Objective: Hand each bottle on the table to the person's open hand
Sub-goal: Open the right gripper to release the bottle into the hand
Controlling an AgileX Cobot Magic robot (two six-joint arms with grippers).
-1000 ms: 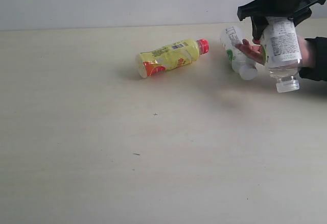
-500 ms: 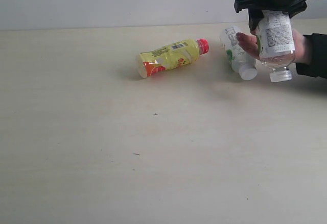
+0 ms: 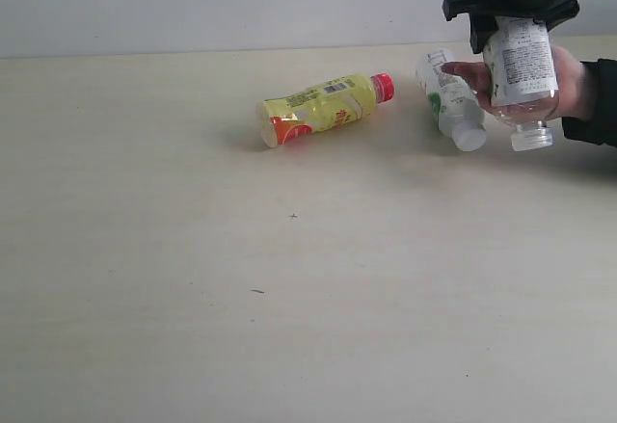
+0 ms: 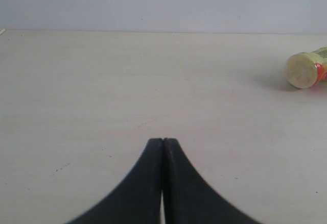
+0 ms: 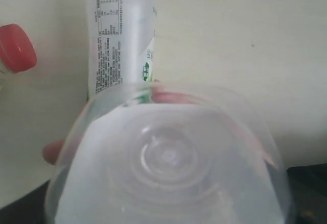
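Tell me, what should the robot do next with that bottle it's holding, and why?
Probably open the right end effector a little: the white-labelled bottle hangs cap-down against the person's hand, which seems curled round it, ready to take it.

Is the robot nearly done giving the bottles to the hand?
Not yet. No finished handover shows. In hand: the right gripper holds a white-labelled bottle cap-down by the person's hand. Left: the yellow bottle and another white-capped bottle lie on the table. The left gripper is shut, holding nothing.
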